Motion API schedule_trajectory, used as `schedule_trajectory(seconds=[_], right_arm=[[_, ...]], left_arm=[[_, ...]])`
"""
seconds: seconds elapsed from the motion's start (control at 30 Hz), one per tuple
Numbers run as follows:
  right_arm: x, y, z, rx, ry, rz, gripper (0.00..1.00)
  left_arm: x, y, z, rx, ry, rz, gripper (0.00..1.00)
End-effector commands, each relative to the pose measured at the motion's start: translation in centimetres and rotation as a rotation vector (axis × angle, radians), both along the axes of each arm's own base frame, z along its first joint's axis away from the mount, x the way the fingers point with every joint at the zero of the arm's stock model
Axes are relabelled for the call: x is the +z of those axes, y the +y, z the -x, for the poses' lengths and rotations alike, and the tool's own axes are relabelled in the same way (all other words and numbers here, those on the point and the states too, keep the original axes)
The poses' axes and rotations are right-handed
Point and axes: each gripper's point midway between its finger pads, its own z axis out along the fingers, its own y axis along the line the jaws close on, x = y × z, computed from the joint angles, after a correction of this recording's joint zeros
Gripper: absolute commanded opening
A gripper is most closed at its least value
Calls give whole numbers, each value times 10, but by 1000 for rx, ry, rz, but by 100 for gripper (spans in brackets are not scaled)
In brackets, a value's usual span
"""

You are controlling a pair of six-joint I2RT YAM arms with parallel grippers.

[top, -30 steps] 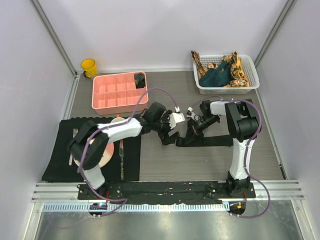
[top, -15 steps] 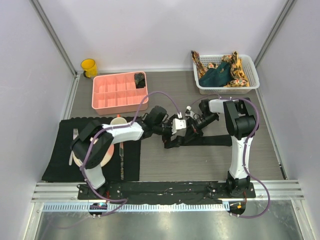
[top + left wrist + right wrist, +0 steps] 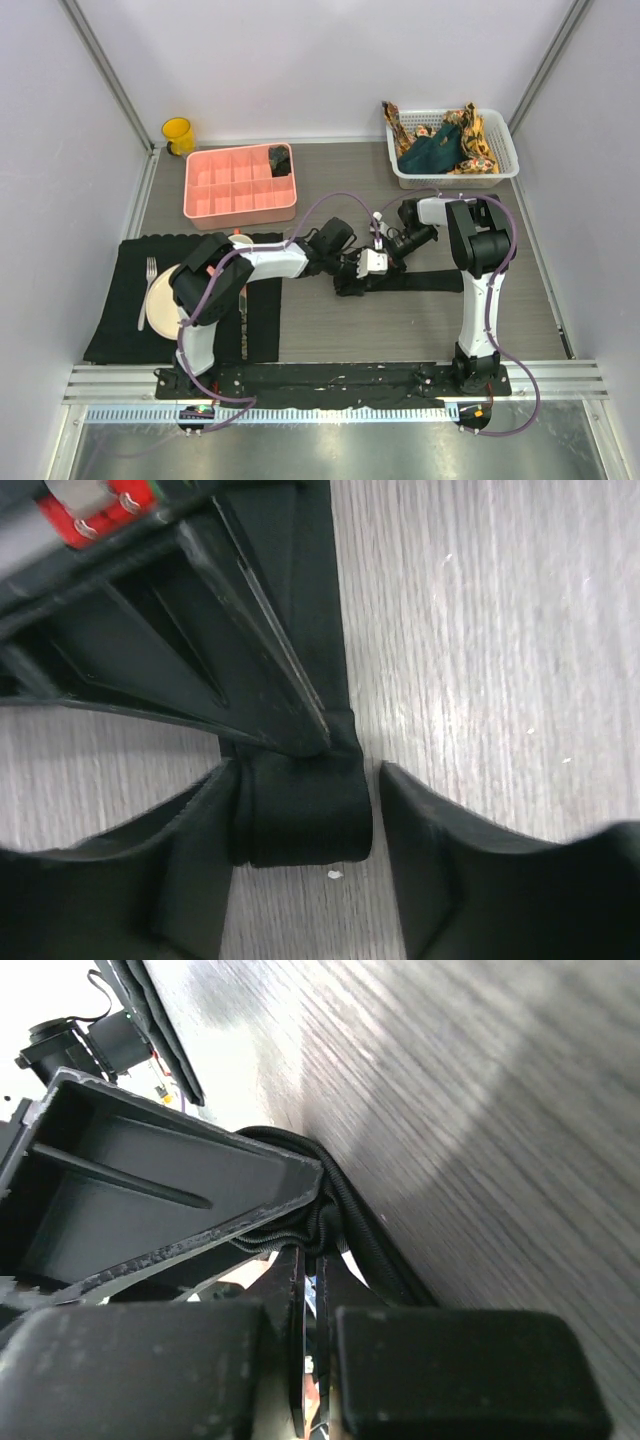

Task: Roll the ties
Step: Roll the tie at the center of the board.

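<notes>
1. Overhead first: the white basket (image 3: 505, 165) at far right holds the dark teal tie (image 3: 432, 150) and the orange-yellow patterned ties (image 3: 480, 140). The pink divider tray (image 3: 240, 216) has one black bundle (image 3: 280, 158) in its far-right compartment. The black tie (image 3: 430, 281) lies flat on the grey wood table (image 3: 400, 330). The left gripper (image 3: 362, 268) and right gripper (image 3: 384, 248) meet at its left end. The black mat (image 3: 110, 335) at near left carries a plate (image 3: 160, 300) and a fork (image 3: 147, 290). A yellow mug (image 3: 178, 133) sits by the far white wall.
2. Left wrist: the left gripper is spread, straddling the rolled end (image 3: 305, 820) of the black tie. One finger (image 3: 200, 840) touches the roll; the other is just clear of it. The right gripper's tip presses on the tie right behind the roll.
3. Right wrist: the right gripper is clenched on bunched folds of the black tie, down at table level.
</notes>
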Motion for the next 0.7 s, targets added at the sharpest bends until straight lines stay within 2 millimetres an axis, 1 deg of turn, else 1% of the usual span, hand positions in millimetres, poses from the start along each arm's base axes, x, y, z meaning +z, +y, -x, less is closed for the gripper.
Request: schedule_trajectory(seconds=[0.0, 0.03, 0.07, 0.1, 0.13, 0.17, 0.23, 0.27, 0.3, 0.37, 0.4, 0.47, 0.53, 0.67], right_arm=[[-6, -3, -5, -1, -16, 35, 1], [-1, -3, -6, -3, -26, 32, 1], [1, -2, -7, -5, -30, 30, 5], [4, -1, -7, -8, -28, 28, 10], [7, -1, -9, -14, -30, 25, 13], [14, -1, -12, -21, -46, 19, 20], [20, -4, -15, -28, -70, 27, 28], [30, -6, -19, -39, -104, 22, 34], [33, -7, -20, -42, -117, 22, 36], [38, -8, -19, -43, -130, 26, 42], [42, -7, -20, -45, -145, 25, 44], [43, -5, -16, -49, -129, 18, 44], [38, -3, -12, -37, -120, 21, 44], [20, -4, -6, -6, -98, 49, 42]], left_arm=[[-11, 8, 5, -6, 14, -62, 44], [-15, 13, 8, -2, 25, -86, 40], [-17, 15, 10, -2, 29, -95, 36], [-19, 18, 10, 9, 35, -103, 29], [-21, 21, 11, 17, 41, -116, 27], [-23, 22, 11, 28, 48, -125, 25], [-26, 25, 9, 68, 64, -149, 22], [-27, 26, 9, 77, 67, -155, 20], [-29, 26, 7, 92, 72, -162, 17], [-30, 27, 5, 122, 83, -175, 16], [-30, 26, 3, 131, 84, -177, 16], [-32, 27, 0, 158, 88, -186, 15], [-32, 25, -2, 168, 92, -183, 15], [-33, 23, -2, 180, 112, -183, 16]])
